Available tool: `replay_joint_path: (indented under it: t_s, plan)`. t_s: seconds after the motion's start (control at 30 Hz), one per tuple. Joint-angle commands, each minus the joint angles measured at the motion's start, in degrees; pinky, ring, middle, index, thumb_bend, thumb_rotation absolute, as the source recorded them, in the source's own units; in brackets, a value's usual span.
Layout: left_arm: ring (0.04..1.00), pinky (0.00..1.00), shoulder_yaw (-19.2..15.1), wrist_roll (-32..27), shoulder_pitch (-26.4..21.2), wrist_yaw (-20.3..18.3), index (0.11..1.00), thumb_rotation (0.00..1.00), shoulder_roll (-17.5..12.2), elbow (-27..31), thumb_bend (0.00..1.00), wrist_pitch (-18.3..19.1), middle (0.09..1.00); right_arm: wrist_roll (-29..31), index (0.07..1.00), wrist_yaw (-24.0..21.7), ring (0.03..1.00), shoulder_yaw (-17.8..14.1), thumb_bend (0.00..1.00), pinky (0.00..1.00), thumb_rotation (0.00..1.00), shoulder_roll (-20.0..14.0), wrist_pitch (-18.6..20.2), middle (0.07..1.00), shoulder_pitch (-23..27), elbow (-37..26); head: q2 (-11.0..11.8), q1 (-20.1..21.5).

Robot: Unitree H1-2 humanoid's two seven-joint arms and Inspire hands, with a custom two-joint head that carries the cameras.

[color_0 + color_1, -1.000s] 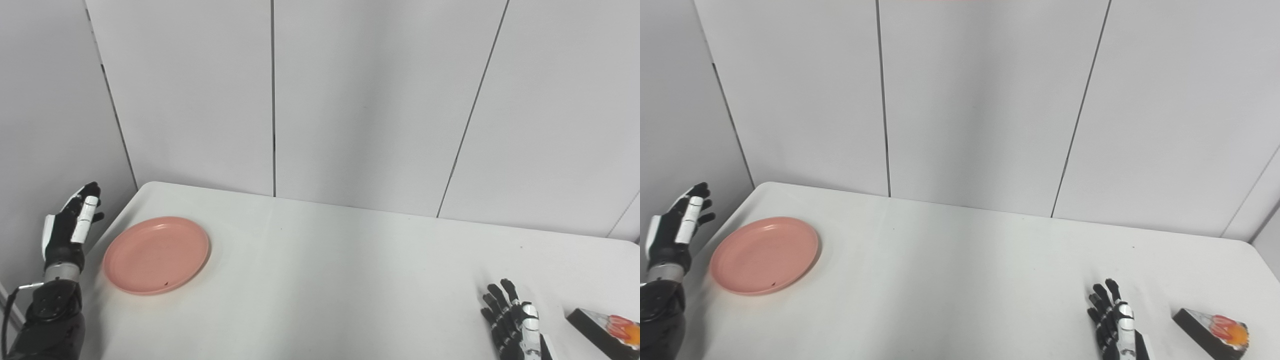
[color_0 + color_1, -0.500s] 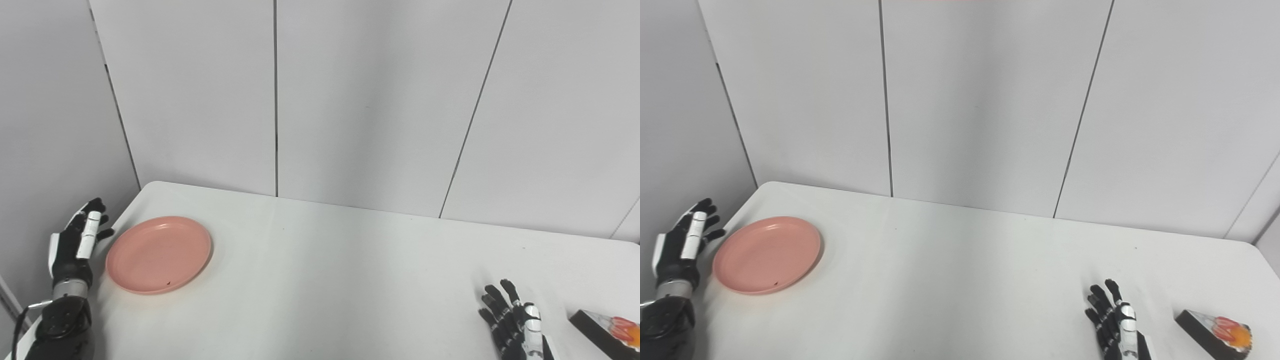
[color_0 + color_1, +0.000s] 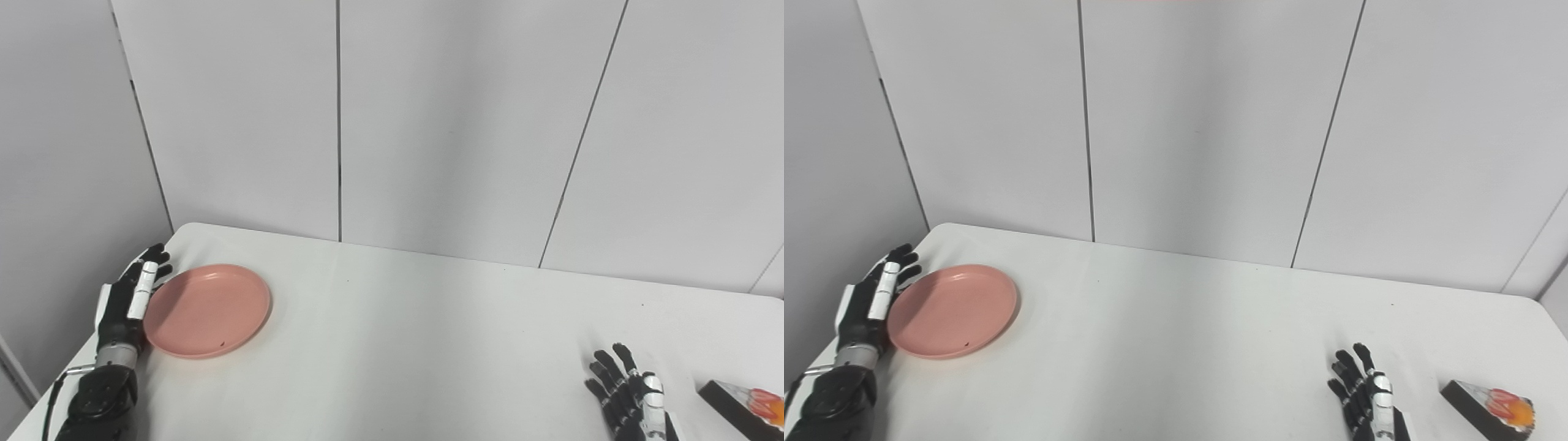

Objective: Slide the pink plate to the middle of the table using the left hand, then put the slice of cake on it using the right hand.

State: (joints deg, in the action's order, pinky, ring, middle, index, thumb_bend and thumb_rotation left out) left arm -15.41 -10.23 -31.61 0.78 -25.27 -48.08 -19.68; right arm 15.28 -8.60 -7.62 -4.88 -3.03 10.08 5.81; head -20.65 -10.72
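The pink plate (image 3: 207, 310) lies flat near the far left corner of the white table (image 3: 416, 343). The left hand (image 3: 130, 299) stands on edge against the plate's left rim, fingers stretched out straight and slightly apart, gripping nothing. The right hand (image 3: 1364, 403) rests near the table's front edge toward the right side, on edge with the thumb side up, with its fingers fanned apart and nothing in them. The slice of cake (image 3: 1488, 409), dark-sided with a red and orange topping, sits just right of that hand near the front right corner, not touching it.
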Motion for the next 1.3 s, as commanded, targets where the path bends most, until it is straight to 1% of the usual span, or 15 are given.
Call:
replay_joint_path:
  t_s: [0.0,0.1,0.23,0.33,0.5,0.63,0.8,0.97,1.13,1.27]
  plan:
    - [0.818,0.68,1.04,-0.04,-0.20,-1.92,0.798,0.88,0.61,1.37,0.82,1.21,0.831,0.49,0.962,-0.21,0.923,0.44,0.77,0.92,1.00,0.26,1.51,0.907,-1.64,0.87,-0.13,-0.03]
    - [0.812,0.68,1.59,-0.22,-0.12,-2.76,0.770,0.87,0.94,2.47,0.81,2.19,0.818,0.94,0.962,-0.43,0.921,0.36,0.76,0.92,1.00,0.26,1.51,0.906,-1.60,1.06,-0.17,0.01]
    - [0.804,0.69,2.23,-0.70,-0.02,-3.57,0.770,0.85,1.83,3.86,0.80,3.60,0.807,1.10,0.957,-0.47,0.922,0.39,0.76,0.91,1.00,0.15,1.49,0.911,-1.56,1.40,-0.32,0.16]
    - [0.811,0.69,3.28,0.11,-0.11,-3.98,0.781,0.86,2.16,4.16,0.81,3.50,0.817,1.11,0.952,-0.33,0.917,0.49,0.77,0.90,1.00,0.17,1.86,0.906,-1.62,1.18,-0.41,0.36]
    - [0.811,0.68,5.63,1.13,-0.89,-4.53,0.786,0.86,3.82,4.13,0.81,2.74,0.819,0.61,0.938,-0.17,0.909,0.64,0.78,0.89,1.00,0.20,1.40,0.902,-1.51,1.75,-0.54,1.00]
    - [0.810,0.68,6.91,1.37,-1.44,-3.99,0.761,0.86,5.01,4.49,0.81,2.54,0.813,0.28,0.942,-0.02,0.907,0.98,0.78,0.88,1.00,0.23,1.71,0.906,-1.69,1.30,-0.85,1.43]
    - [0.813,0.69,8.32,1.52,-2.28,-4.38,0.765,0.88,6.30,5.00,0.79,2.43,0.817,0.40,0.950,-0.31,0.905,1.30,0.78,0.88,1.00,0.25,1.74,0.908,-1.67,1.27,-0.95,1.99]
    - [0.816,0.69,9.56,1.75,-3.29,-4.87,0.777,0.87,7.93,4.66,0.79,2.93,0.819,-0.14,0.944,-0.04,0.900,1.79,0.79,0.87,1.00,0.30,2.22,0.916,-1.79,0.73,-1.02,2.68]
    - [0.810,0.68,10.74,2.53,-4.34,-5.25,0.771,0.88,9.61,3.24,0.80,2.32,0.815,-0.04,0.950,-0.18,0.903,1.86,0.79,0.87,1.00,0.38,2.17,0.922,-1.69,0.98,-1.05,3.02]
    - [0.810,0.68,11.71,2.79,-4.67,-5.79,0.771,0.88,11.51,2.53,0.82,2.21,0.820,-0.31,0.951,0.10,0.903,2.04,0.79,0.86,1.00,0.44,2.67,0.922,-1.78,0.63,-1.21,3.32]
